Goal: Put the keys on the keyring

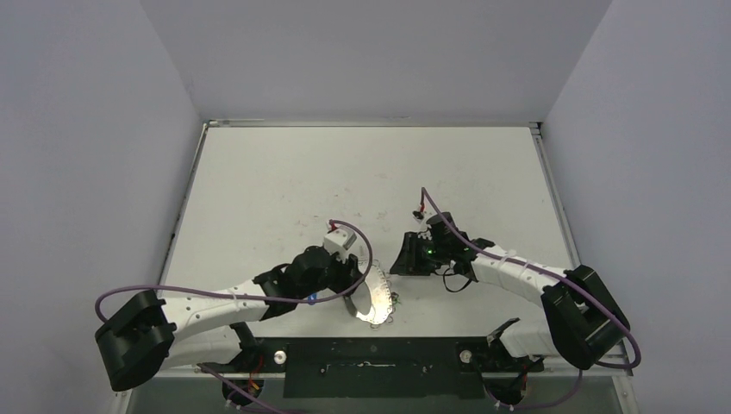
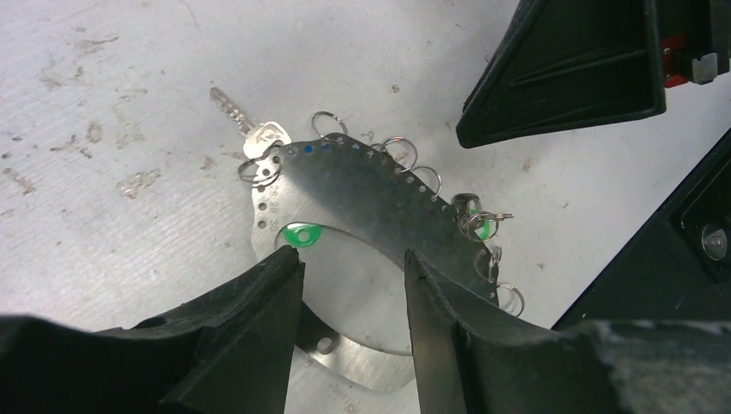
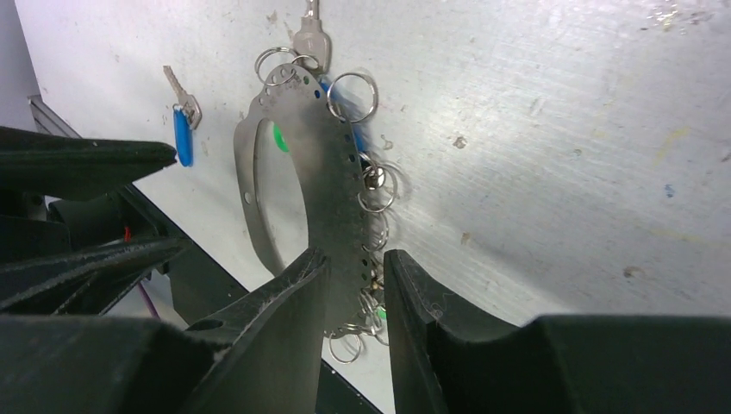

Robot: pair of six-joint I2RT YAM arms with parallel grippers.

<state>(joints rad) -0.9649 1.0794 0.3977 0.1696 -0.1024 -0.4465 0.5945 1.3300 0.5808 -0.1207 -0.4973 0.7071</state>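
Observation:
The keyring (image 2: 371, 185) is a flat metal hoop with a row of holes and several small split rings on its rim. It lies near the table's front edge (image 1: 377, 304). A green key head (image 2: 302, 234) shows through its hole, and a second green one (image 2: 483, 228) sits among the split rings. A plain silver key (image 2: 259, 136) hangs from one split ring. A blue key (image 3: 182, 136) lies loose on the table beside the keyring (image 3: 332, 172). My left gripper (image 2: 352, 257) hovers open over the hoop. My right gripper (image 3: 355, 257) is open, off to the hoop's side (image 1: 412, 257).
The black base bar (image 1: 379, 366) runs along the near edge just in front of the keyring. Grey walls close in the table's left, right and far sides. The two grippers stand close together, the right one's black finger (image 2: 569, 78) near the hoop's far rim.

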